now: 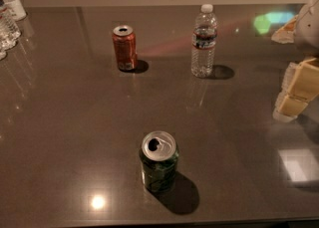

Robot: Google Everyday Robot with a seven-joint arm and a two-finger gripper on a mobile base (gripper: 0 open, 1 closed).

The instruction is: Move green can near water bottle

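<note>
The green can stands upright on the dark table, near the front edge at the centre, its silver top open. The water bottle, clear with a white cap and a dark label band, stands upright at the back, right of centre. My gripper is at the right edge of the view, above the table, far to the right of the can and to the right of the bottle. It holds nothing.
A red-orange can stands upright at the back, left of the water bottle. Several clear bottles with white labels cluster at the back left corner. The table's front edge runs just below the green can.
</note>
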